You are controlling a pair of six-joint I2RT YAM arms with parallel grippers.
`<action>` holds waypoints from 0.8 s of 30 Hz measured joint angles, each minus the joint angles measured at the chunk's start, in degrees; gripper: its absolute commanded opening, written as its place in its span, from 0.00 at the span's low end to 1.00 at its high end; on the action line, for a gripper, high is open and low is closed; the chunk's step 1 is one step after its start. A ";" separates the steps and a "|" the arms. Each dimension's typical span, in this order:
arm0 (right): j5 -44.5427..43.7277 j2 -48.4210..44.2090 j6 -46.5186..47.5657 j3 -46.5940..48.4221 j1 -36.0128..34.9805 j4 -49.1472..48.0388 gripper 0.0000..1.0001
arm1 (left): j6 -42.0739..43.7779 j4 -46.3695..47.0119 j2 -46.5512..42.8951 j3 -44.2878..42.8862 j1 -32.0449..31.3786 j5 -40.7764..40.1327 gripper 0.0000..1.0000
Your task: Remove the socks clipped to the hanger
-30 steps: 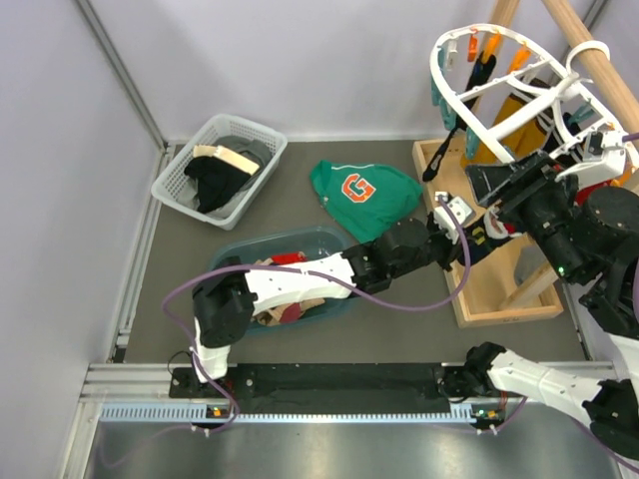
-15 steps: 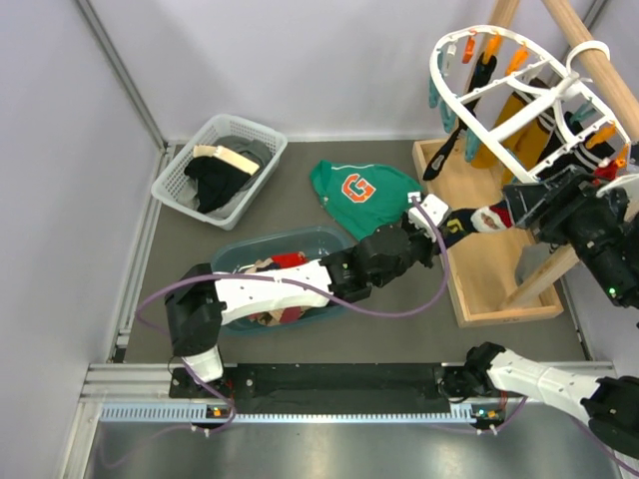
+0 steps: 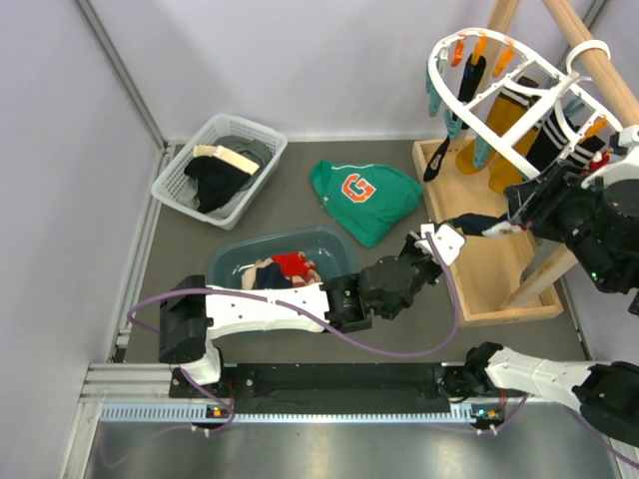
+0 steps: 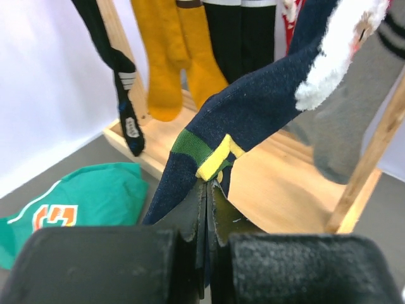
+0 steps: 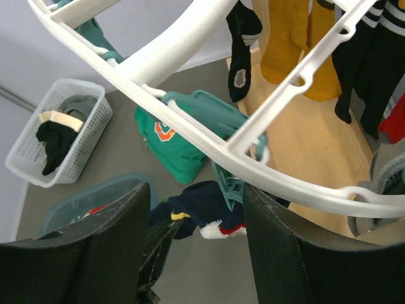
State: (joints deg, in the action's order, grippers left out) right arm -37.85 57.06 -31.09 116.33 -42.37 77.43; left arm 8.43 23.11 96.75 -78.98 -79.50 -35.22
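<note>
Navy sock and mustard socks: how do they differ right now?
The navy sock has green and yellow bands; the mustard socks have dark and white stripes at the cuff. The navy sock stretches slantwise from the shut left gripper up toward the hanger; the mustard socks hang straight down, untouched. Both are socks up at the hanger.

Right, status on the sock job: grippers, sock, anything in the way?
Left gripper shut on navy sock. Right gripper open under hanger, at teal clip. Sock stretched taut. Grey sock close beside.
</note>
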 measured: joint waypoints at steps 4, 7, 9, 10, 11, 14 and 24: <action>-2.36 1.81 -0.02 -0.11 0.00 0.20 0.59 | 2.01 0.66 0.00 0.26 -0.15 -1.77 0.00; -4.83 2.80 -0.02 -0.46 0.00 0.28 0.56 | 2.71 0.87 0.00 0.46 -0.15 -2.23 0.00; -6.10 3.50 -0.07 -0.46 0.00 0.26 0.54 | 3.17 0.92 -0.02 0.46 -0.17 -2.38 0.00; -6.58 3.82 -0.17 -0.46 0.00 0.26 0.54 | 3.45 0.92 -0.04 0.46 -0.22 -2.43 0.00; -7.06 4.13 -0.28 -0.46 0.00 0.26 0.54 | 3.63 0.94 -0.04 0.46 -0.26 -2.56 0.00; -7.54 4.52 -0.48 -0.46 0.00 0.26 0.54 | 4.02 0.92 -0.07 0.46 -0.37 -2.89 0.00; -6.32 4.37 -0.55 3.10 -0.02 0.44 0.54 | 4.83 0.98 -0.07 0.46 -0.44 -3.45 0.00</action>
State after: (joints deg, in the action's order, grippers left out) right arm -44.16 61.43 -31.64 119.44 -42.39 77.87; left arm 13.26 24.10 96.68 -78.52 -79.94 -38.68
